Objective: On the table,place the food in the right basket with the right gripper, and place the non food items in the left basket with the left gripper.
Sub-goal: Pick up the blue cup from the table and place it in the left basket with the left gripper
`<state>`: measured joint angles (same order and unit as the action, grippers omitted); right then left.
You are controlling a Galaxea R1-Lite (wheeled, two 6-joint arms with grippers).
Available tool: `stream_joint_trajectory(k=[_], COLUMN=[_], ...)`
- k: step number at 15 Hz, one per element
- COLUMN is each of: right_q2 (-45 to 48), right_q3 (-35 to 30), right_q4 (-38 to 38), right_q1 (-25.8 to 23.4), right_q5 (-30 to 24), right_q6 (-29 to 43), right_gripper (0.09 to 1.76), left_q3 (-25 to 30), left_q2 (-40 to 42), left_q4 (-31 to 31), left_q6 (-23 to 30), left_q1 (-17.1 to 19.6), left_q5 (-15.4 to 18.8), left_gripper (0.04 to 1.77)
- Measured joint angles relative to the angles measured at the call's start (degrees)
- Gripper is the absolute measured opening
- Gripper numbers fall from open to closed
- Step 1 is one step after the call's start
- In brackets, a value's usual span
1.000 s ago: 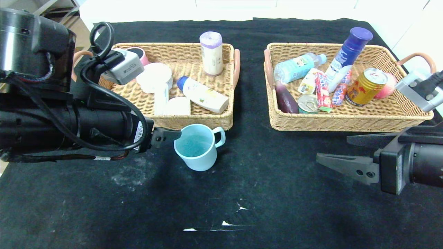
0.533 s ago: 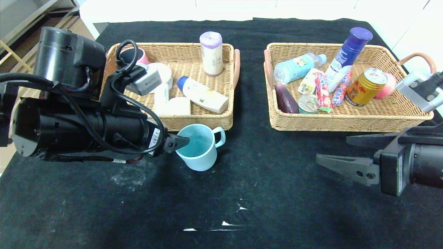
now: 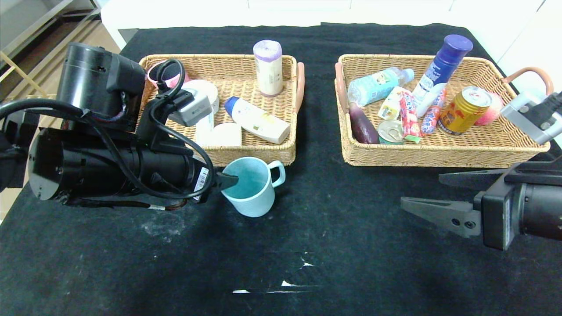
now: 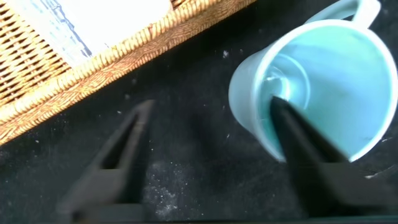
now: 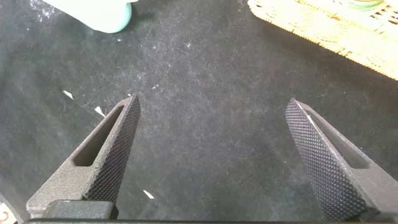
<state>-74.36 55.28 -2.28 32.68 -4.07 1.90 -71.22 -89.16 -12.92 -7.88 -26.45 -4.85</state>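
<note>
The teal mug (image 3: 252, 188) stands upright on the black table (image 3: 333, 245), just in front of the left basket (image 3: 246, 156). My left gripper (image 3: 226, 181) is open astride the mug's near wall. In the left wrist view one of its fingers (image 4: 298, 137) reaches inside the mug (image 4: 336, 68), while the other stays outside, apart from it. My right gripper (image 3: 421, 188) hovers open over bare cloth, in front of the right basket (image 3: 439, 158). That basket holds the water bottle (image 3: 377, 85), the red candy pack (image 3: 408, 115) and the gold can (image 3: 464, 109). A white soap block (image 3: 226, 134) lies in the left basket.
The left basket also holds a pink mug (image 3: 169, 72), a lying white bottle (image 3: 257, 119) and an upright roll (image 3: 268, 66). A tall purple-capped bottle (image 3: 443, 70) leans in the right basket. White scuffs (image 3: 281, 283) mark the cloth near the front.
My left arm has moved right toward the mug, and one finger now sits inside it. The mug has barely shifted. The right arm has not moved.
</note>
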Motion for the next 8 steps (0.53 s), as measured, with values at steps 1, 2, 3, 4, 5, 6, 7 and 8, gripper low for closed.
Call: stream_joint_trajectory(k=[1, 2, 3, 4, 5, 6, 7, 8], right_q2=[0.0, 0.0, 0.0, 0.0, 0.0, 0.0, 0.0, 0.0], right_q3=[0.0, 0.0, 0.0, 0.0, -0.1, -0.1, -0.1, -0.2], right_q4=[0.0, 0.0, 0.0, 0.0, 0.0, 0.0, 0.0, 0.0], right_q1=[0.0, 0.0, 0.0, 0.0, 0.0, 0.0, 0.0, 0.1], right_q5=[0.0, 0.0, 0.0, 0.0, 0.0, 0.1, 0.0, 0.0], right_q6=[0.0, 0.0, 0.0, 0.0, 0.0, 0.0, 0.0, 0.0], right_gripper=[1.71, 1.71, 1.71, 1.71, 1.71, 1.71, 1.71, 1.71], left_q3=[0.0, 0.0, 0.0, 0.0, 0.0, 0.0, 0.0, 0.0], left_q2=[-0.1, -0.1, -0.2, -0.3, -0.3, -0.3, -0.3, -0.3], left_q4=[0.0, 0.0, 0.0, 0.0, 0.0, 0.2, 0.1, 0.1], left_q6=[0.0, 0.0, 0.0, 0.0, 0.0, 0.0, 0.0, 0.0], left_q1=[0.0, 0.0, 0.0, 0.0, 0.0, -0.1, 0.0, 0.0], left_q5=[0.1, 0.1, 0.1, 0.1, 0.1, 0.2, 0.1, 0.1], left_gripper=[1.06, 0.95, 0.85, 0.76, 0.32, 0.14, 0.14, 0.14])
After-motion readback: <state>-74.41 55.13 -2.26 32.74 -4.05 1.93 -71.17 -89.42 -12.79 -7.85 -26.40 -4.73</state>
